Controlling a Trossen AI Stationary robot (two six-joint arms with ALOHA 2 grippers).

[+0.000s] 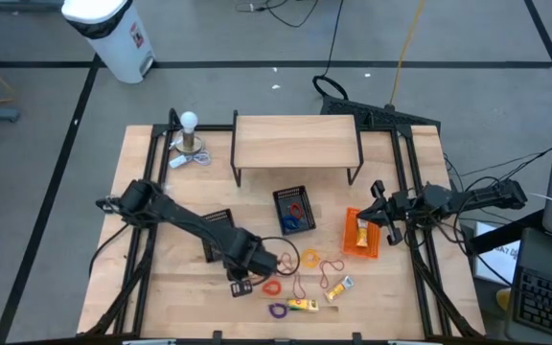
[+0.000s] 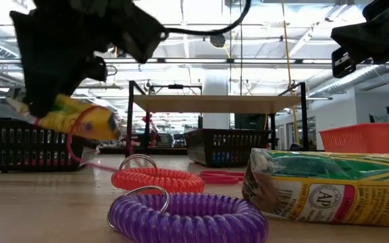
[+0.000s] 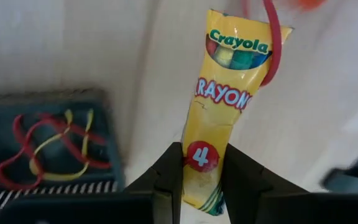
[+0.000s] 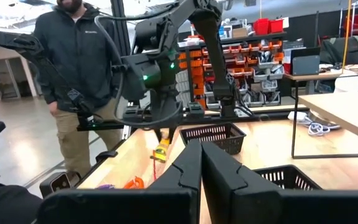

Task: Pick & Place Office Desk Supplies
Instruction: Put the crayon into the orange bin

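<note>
Left gripper (image 3: pixel 201 180) pinches a glossy, crinkly yellow crayon packet (image 3: pixel 225 106) above the table's (image 1: pixel 180 278) front edge; right gripper (image 4: pixel 201 165) clenched, empty.

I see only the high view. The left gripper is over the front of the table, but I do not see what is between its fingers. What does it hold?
Observer: The left gripper is shut on a yellow crayon packet; the left wrist view shows its fingers on the packet's lower end.
Operator: Is something caught on the packet?
Observer: Yes, a red elastic loop hangs across its upper end.
Operator: Is the packet lifted from the table?
Observer: In the low view it hangs above the table top, not touching it.
Operator: And the right gripper?
Observer: The right gripper is shut and holds nothing, by its wrist view.
</note>
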